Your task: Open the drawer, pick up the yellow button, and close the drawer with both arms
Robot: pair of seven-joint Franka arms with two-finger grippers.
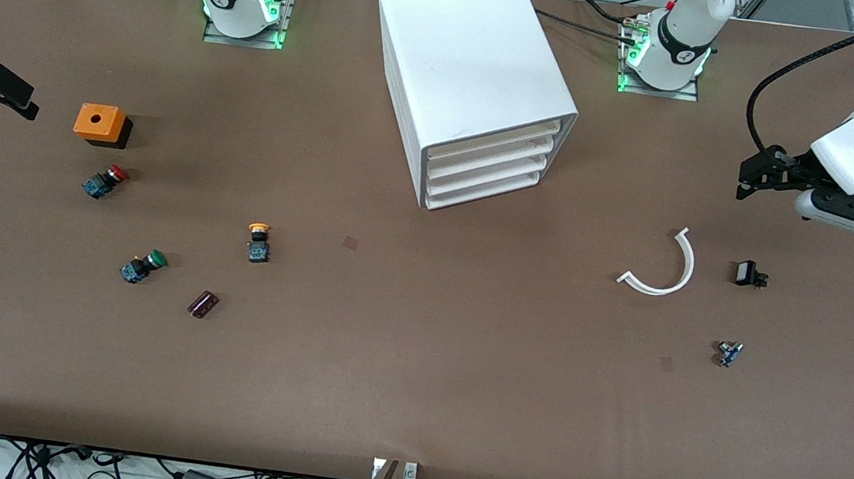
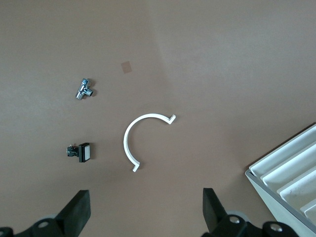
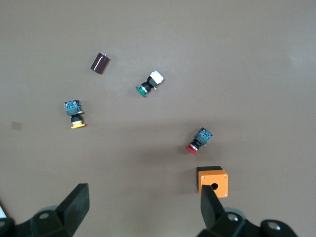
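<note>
drawer [image 1: 494,140] closed; button [image 1: 258,242] on table; both grippers' jaws wide open, empty.

- Table [image 1: 414,365]: brown, matt, faintly grainy surface, like felt or laminate; cannot tell which.
- Cabinet [image 1: 470,54]: white plastic, smooth, satin sheen on top; top drawer [image 1: 494,145] same white plastic.
- Button [image 1: 258,242]: yellow-orange plastic cap, black collar, blue-black plastic body.
- Red-capped button [image 1: 104,181], at 9 o'clock from it: glossy plastic cap.
- Green-capped button [image 1: 142,266]: plastic, slight gloss.
- Orange box [image 1: 99,123]: matt plastic lid, black base.
- Dark cylinder [image 1: 203,304]: maroon, glossy sleeve.
- White arc [image 1: 662,267]: smooth matt plastic.
- Small fitting [image 2: 85,89]: bright polished metal.
- Left gripper [image 2: 145,210], right gripper [image 3: 143,207]: matt black plastic fingers.
</note>
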